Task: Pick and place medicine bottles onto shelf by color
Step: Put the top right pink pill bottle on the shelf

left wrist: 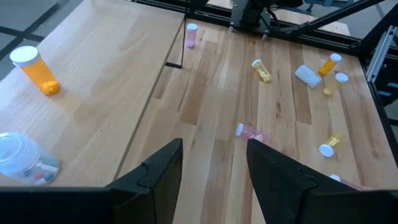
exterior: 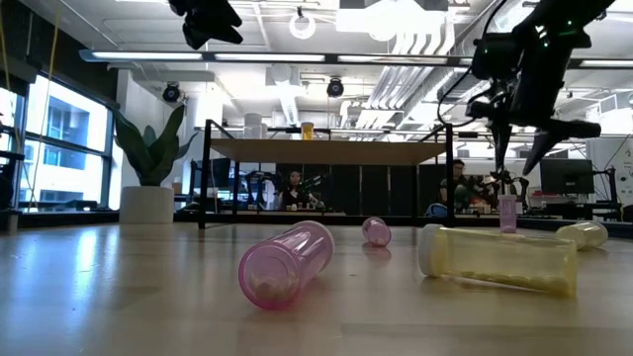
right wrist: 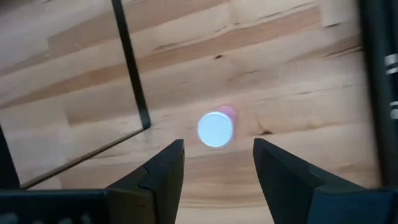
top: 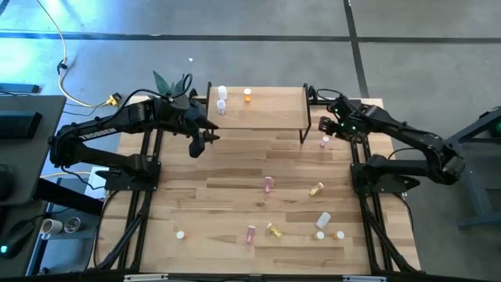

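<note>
Pink bottle [right wrist: 216, 129], white cap up, stands on the tabletop [top: 235, 184] at the frame's upper right, beside the shelf [top: 266, 110]; my right gripper [right wrist: 217, 165] hangs above it, fingers apart, holding nothing; my left gripper [left wrist: 214, 165] hovers open by the shelf's left end; other bottles [top: 317, 189] lie scattered lower down.

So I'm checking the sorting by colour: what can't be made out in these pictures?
- Shelf top, low view: seen edge-on, so its surface is hidden.
- Upright pink bottle, right wrist view: its white cap hides the body.
- White bottle, left wrist view: cut off by the picture's edge.
</note>
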`<state>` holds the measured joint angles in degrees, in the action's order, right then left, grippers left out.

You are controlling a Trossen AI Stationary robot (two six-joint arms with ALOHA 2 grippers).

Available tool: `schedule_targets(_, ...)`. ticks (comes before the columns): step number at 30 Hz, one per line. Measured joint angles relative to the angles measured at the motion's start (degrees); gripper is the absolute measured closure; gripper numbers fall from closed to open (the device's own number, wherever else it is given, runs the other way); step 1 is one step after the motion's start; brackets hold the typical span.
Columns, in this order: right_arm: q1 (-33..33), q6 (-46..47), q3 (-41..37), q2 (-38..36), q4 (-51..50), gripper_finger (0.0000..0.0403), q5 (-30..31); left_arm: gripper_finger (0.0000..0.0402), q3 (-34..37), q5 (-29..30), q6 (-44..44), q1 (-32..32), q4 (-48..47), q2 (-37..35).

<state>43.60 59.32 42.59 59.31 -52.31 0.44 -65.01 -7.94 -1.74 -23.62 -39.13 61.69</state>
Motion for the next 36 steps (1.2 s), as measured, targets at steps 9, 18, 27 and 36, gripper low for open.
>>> schedule_targets(9, -1.0, -0.8, -3.4, 1.6, 3.6, 0.0219, 0.6, 0.0234, 0.0, 0.0, 0.0, 0.0, 0.0, 0.0)
schedule_targets(18, -1.0, -3.8, -3.4, 7.3, 6.8, 0.0219, 0.8, 0.0234, 0.0, 0.0, -0.1, 0.0, 0.0, 0.0)
schedule_targets(27, -1.0, -4.1, -3.4, 10.5, 7.3, 0.0219, 1.3, 0.0234, 0.0, 0.0, -0.2, 0.0, 0.0, 0.0)
schedule_targets(36, -1.0, -4.1, -3.4, 12.0, 7.7, 0.0258, 2.0, 0.0234, 0.0, 1.6, 0.0, 0.0, 0.0, 0.0)
